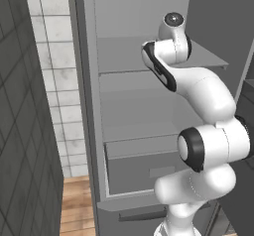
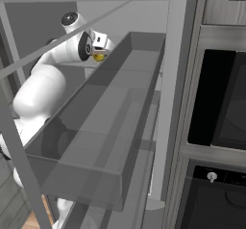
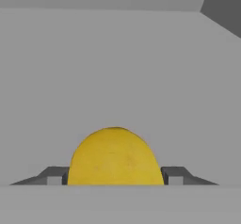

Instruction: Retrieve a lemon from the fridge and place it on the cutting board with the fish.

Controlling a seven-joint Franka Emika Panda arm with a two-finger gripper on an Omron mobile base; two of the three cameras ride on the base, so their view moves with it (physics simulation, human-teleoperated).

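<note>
Lemon sits between end effector fingertips.

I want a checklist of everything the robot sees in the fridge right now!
Surface: grey fridge shelf, bare around the fruit.
Job's things: lemon sits between the tool's fingertips; fridge door open, shelves and drawer showing. Cutting board and fish: nothing seen.
Clutter: nothing seen.
Tool: tool reaches inside the fridge, one fingertip on each side of the lemon; whether the grip is firm cannot be told.
Cables: nothing seen.
Surroundings: tiled wall, wooden floor, dark oven beside the fridge.
</note>
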